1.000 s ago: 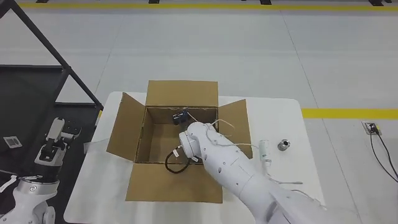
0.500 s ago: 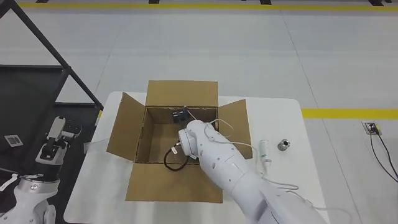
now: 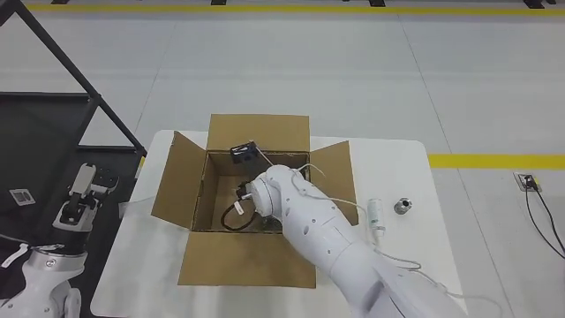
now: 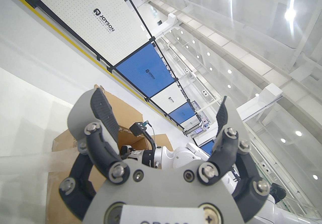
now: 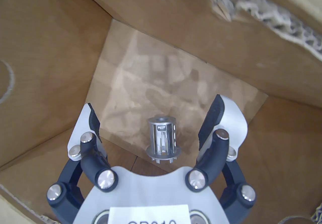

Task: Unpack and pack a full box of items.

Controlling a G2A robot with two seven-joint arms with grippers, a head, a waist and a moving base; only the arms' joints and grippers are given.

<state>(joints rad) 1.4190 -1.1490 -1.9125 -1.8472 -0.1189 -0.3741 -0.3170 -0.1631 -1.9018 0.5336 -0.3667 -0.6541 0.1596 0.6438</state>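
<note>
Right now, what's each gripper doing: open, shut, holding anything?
Left gripper: open, empty.
Right gripper: open, empty, inside the box, with a metal part just ahead.

Box: box on the middle of the table;
Inside: metal part on the box floor; right gripper above it, apart;
Right of box: tube; round piece just right of it;
Left: left gripper off the table's left edge

Logo lettering on wall panels
</note>
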